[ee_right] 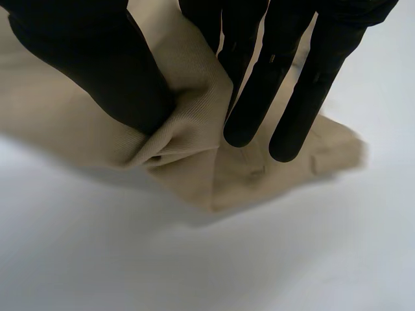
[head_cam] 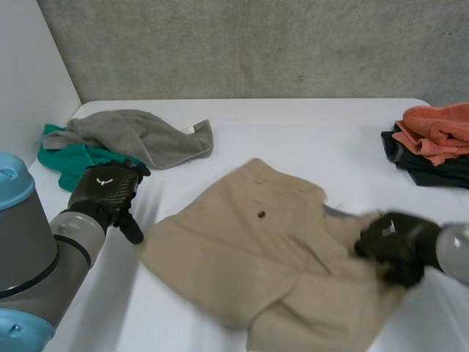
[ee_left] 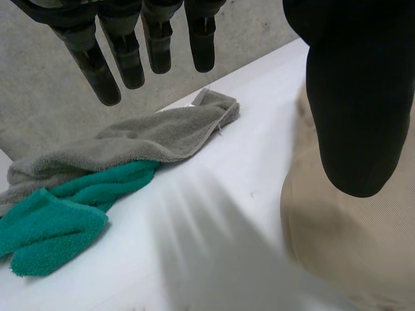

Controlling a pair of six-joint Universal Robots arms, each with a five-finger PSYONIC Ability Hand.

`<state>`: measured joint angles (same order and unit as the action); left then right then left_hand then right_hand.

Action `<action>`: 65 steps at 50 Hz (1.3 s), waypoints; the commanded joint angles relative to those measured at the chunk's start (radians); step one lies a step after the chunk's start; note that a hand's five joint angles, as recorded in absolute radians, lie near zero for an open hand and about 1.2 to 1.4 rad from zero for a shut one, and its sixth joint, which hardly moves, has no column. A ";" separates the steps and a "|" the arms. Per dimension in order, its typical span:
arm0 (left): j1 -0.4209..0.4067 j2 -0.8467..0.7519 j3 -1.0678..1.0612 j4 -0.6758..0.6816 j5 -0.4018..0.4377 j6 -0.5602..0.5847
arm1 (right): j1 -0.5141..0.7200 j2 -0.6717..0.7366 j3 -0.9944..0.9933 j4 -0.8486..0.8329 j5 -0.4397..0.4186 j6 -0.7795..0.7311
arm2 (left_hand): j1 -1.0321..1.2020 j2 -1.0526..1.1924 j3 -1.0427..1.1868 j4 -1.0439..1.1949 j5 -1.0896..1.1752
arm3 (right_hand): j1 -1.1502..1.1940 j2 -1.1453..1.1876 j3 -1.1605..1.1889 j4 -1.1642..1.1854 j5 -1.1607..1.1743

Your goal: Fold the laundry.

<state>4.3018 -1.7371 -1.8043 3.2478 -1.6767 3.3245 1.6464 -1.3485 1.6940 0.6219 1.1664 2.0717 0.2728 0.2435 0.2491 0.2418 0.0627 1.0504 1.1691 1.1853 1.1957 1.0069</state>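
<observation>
**Head view.** Tan shorts (head_cam: 256, 249): smooth woven twill, one dark button, spread rumpled on white table (head_cam: 308, 132). Left hand (head_cam: 108, 189): raised just beside shorts' left edge, off the cloth. Right hand (head_cam: 396, 246): on shorts' right edge. Behind shorts, to their left: grey towel (head_cam: 139, 136), nubby terry, partly draped over green towel (head_cam: 69, 158). Well right of shorts: orange cloth (head_cam: 440, 125) folded atop black cloth (head_cam: 425, 169).

**Left wrist view.** Fingers (ee_left: 126, 55) straight, spread, holding nothing; shorts' edge beside thumb.

**Right wrist view.** Thumb and fingers (ee_right: 259, 97) pinching a raised fold of shorts.
</observation>
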 commanded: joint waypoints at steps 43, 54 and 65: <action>-0.010 -0.239 0.143 -0.085 0.005 -0.002 | 0.288 0.331 -0.628 -0.306 0.025 0.327 | 1.123 1.152 1.147 1.154 1.159 | -0.876 -0.995 -1.011 -1.021 -1.007; -0.025 -0.205 0.160 -0.080 0.002 0.004 | 0.386 0.652 -0.780 -0.492 0.024 0.407 | 1.123 1.153 1.147 1.154 1.159 | -0.876 -0.995 -1.011 -1.021 -1.007; -0.039 -0.108 0.192 -0.054 0.003 0.006 | 0.392 0.824 -0.924 -0.505 0.019 0.424 | 1.123 1.153 1.147 1.154 1.159 | 0.344 0.225 0.209 0.198 0.213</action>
<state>4.2693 -1.8663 -1.6356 3.1761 -1.6737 3.3290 2.0415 -0.5826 0.8429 0.1154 1.1766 2.4880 1.1318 1.1931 1.1882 1.1956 0.9843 0.5529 0.5503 0.4196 0.5313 0.3611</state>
